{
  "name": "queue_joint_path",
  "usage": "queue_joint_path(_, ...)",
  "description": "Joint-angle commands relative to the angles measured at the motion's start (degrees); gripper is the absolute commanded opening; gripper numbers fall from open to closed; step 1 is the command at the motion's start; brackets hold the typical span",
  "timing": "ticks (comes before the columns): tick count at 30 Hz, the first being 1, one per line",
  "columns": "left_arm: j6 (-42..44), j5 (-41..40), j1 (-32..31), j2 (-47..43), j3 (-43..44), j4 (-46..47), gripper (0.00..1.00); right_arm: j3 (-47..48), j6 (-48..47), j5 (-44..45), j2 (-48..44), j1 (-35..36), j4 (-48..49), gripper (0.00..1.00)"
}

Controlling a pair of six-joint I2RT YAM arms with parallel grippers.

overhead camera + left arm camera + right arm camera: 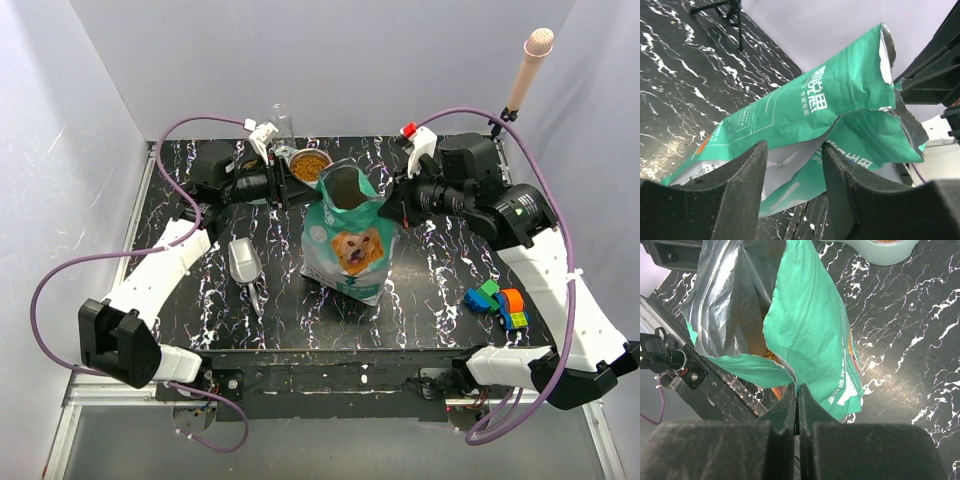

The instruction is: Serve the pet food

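The teal-and-white pet food bag [347, 240] with the golden retriever picture stands upright mid-table, its top open. My right gripper [797, 390] is shut on the bag's right top edge [805, 325], and brown kibble [770, 355] shows inside the bag. My left gripper [794, 155] is open, with the bag's left top edge [805, 107] lying between its fingers. In the top view the left gripper [291, 190] and right gripper [394, 208] flank the bag's mouth. A steel bowl [311, 165] behind the bag holds kibble. A grey scoop [243, 262] lies left of the bag.
A clear glass [280, 120] stands at the back behind the bowl. Coloured toy blocks [497, 302] lie at the right front. A pink-tipped stick on a stand [527, 68] rises at the back right. The bowl's mint-green rim [885, 249] shows in the right wrist view.
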Motion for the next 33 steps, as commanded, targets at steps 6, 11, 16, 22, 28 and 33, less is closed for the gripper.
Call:
queue_joint_path(6,-10.55,6.28,0.1,2.13,-3.49,16.6,0.3,1.88,0.68,7.87,1.06,-0.78,-7.12,0.01)
queue_joint_path(11,-13.71,5.94,-0.08,1.43,-5.24,20.99,0.13,2.4,2.18,10.69,0.98,-0.78,-8.53,0.01)
queue_joint_path(16,-10.84,-3.17,-0.61,-0.14,-5.6,13.47,0.0,3.11,2.09,17.0,2.03,-0.95,-10.72,0.15)
queue_joint_path(22,-8.27,-23.76,-0.61,-6.91,-6.74,3.24,0.0,4.51,1.74,23.44,3.7,-2.09,-12.84,0.01)
queue_joint_path(28,-8.36,-23.25,-0.61,-7.71,-5.86,0.17,0.0,4.96,-4.91,6.54,0.46,-2.01,-11.01,0.45)
queue_joint_path(33,-10.38,-22.28,-0.61,-8.24,-5.34,0.17,0.0,-1.02,-8.79,3.46,-2.19,3.78,0.41,0.84)
